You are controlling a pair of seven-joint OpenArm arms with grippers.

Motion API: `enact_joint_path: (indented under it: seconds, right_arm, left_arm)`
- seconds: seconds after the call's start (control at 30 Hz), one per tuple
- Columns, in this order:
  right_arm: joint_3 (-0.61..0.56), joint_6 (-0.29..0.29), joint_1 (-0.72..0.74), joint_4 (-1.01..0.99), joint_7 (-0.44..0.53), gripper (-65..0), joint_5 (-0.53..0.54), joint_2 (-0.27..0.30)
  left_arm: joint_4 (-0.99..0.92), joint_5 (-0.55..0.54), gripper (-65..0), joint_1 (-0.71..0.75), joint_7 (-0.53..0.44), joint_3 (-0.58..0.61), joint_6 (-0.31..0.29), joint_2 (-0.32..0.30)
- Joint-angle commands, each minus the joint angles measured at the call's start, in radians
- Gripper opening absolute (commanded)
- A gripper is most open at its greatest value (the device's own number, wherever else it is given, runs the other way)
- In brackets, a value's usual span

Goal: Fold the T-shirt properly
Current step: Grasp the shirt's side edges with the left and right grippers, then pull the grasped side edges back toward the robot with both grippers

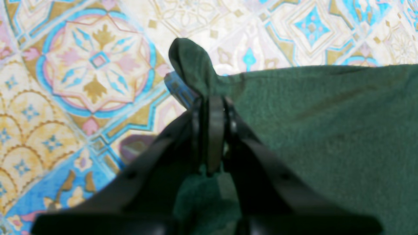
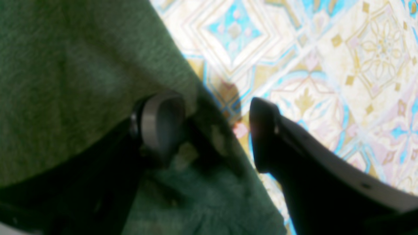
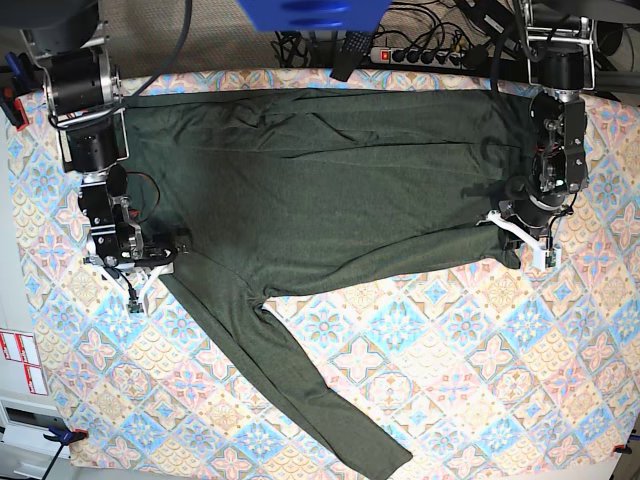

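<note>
The dark green T-shirt (image 3: 320,190) lies spread across the far half of the table. One long sleeve (image 3: 320,400) runs diagonally toward the near edge. At the shirt's right edge my left gripper (image 3: 512,232) is shut on a pinched bunch of fabric (image 1: 192,65), which sticks up past the closed jaws of the left gripper (image 1: 214,107). At the shirt's left edge my right gripper (image 3: 148,262) is open. In the right wrist view the right gripper (image 2: 212,127) straddles the cloth's edge, one finger (image 2: 160,124) over the shirt (image 2: 65,81) and the other over the tablecloth.
A patterned blue, yellow and pink tablecloth (image 3: 480,360) covers the table. A power strip and cables (image 3: 420,52) lie behind the far edge. A blue object (image 3: 310,15) hangs at the top. Red-and-white labels (image 3: 20,360) sit off the left edge.
</note>
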Motion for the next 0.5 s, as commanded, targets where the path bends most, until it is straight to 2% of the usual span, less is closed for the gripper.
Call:
enact_joint_path:
  seconds: [0.0,0.13,0.17,0.23,0.3,0.33,0.4,0.47]
  right_arm:
    - [0.003,-0.006,0.021,-0.005,0.002,-29.8,-0.014,0.012]
    - [0.003,0.004,0.019,-0.036,0.028,-30.1,-0.014,0.012]
    - [0.003,0.027,0.018,-0.042,0.028,-30.1,-0.011,0.012]
    - [0.010,0.108,0.015,-0.046,0.028,-32.1,-0.011,0.012]
    - [0.013,0.172,0.015,-0.046,0.028,-37.8,-0.009,0.012]
    - [0.013,0.195,0.015,-0.046,0.028,-43.1,-0.011,0.012]
    - [0.013,0.220,0.013,-0.042,0.029,-53.8,-0.011,0.012]
    - [0.013,0.246,0.013,-0.039,0.043,-61.7,-0.009,0.012]
  left_arm:
    - [0.018,-0.004,-65.0,-0.016,-0.021,-0.009,-0.002,-0.017]
    - [0.018,-0.004,-65.0,-0.016,-0.021,-0.009,-0.002,-0.017]
    - [0.018,-0.004,-65.0,-0.016,-0.021,-0.009,-0.002,-0.017]
    - [0.018,-0.004,-65.0,-0.016,-0.021,-0.009,-0.002,-0.017]
    - [0.018,-0.004,-65.0,-0.016,-0.021,-0.009,-0.002,-0.017]
    - [0.018,-0.004,-65.0,-0.016,-0.021,-0.009,-0.002,-0.017]
    - [0.018,-0.004,-65.0,-0.016,-0.021,-0.009,-0.002,-0.017]
    - [0.018,-0.004,-65.0,-0.016,-0.021,-0.009,-0.002,-0.019]
